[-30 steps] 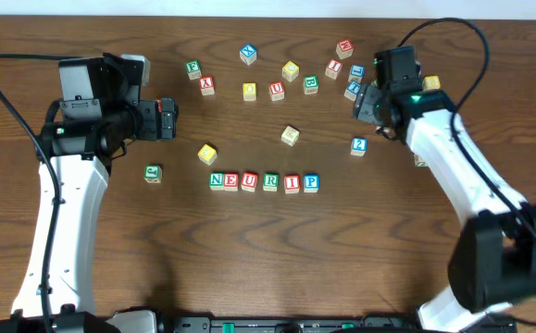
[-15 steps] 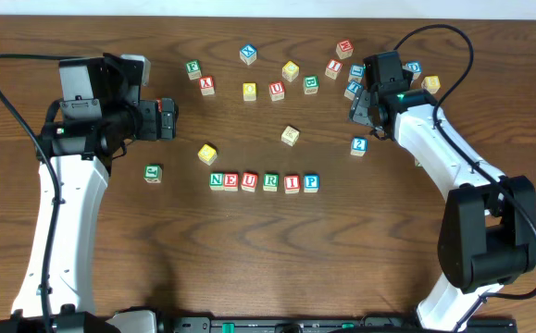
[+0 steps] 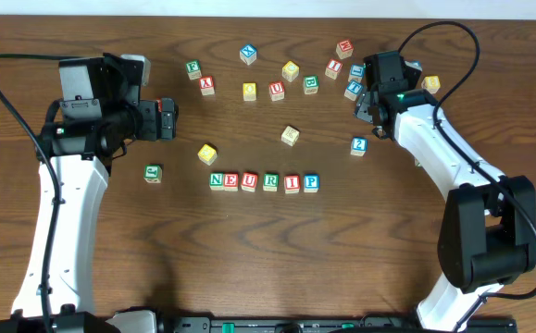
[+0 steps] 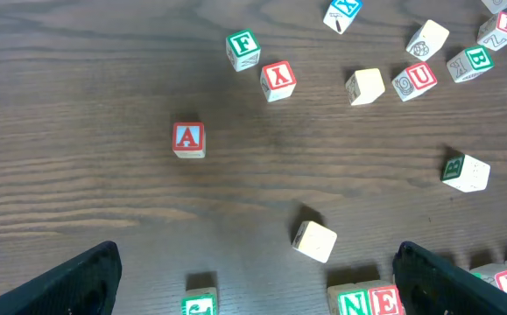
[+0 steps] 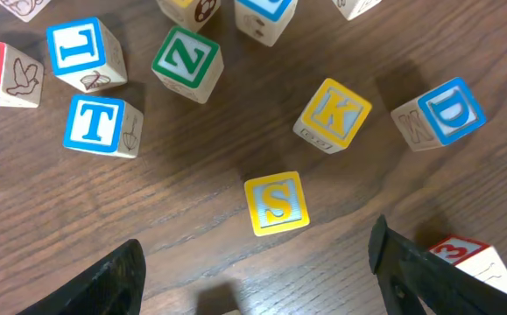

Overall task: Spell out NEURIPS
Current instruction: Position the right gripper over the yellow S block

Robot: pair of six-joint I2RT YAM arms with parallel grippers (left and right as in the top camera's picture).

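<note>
- Right pincer point(image 5: 255, 245): you have its jaws well apart, with nothing in them.
- Yellow S cube point(image 5: 276, 203): just ahead of your right pincer, in line with the gap between the fingers. It lies flat on the table point(image 5: 235, 140) and touches neither finger.
- Yellow K cube point(image 5: 332, 114): a little further ahead, off toward one finger's side and turned corner-on.
- Blue T cube point(image 5: 102, 127): ahead on the other finger's side, about as far off as the K.
- Green Z cube point(image 5: 187, 61) and blue D cube point(image 5: 441, 112): beyond those, well apart from each other.
- Left pincer point(image 4: 257, 254): you have it spread as wide as it goes, and empty.
- Pale cube point(image 4: 314, 241): just ahead of your left pincer, inside the span of its fingers and tilted.
- Red A cube point(image 4: 189, 138): further ahead, standing alone.
- Row N-E-U-R-I-P point(image 3: 264, 181): six cubes side by side in one line, well apart from both pincers and far from the S cube.
</note>
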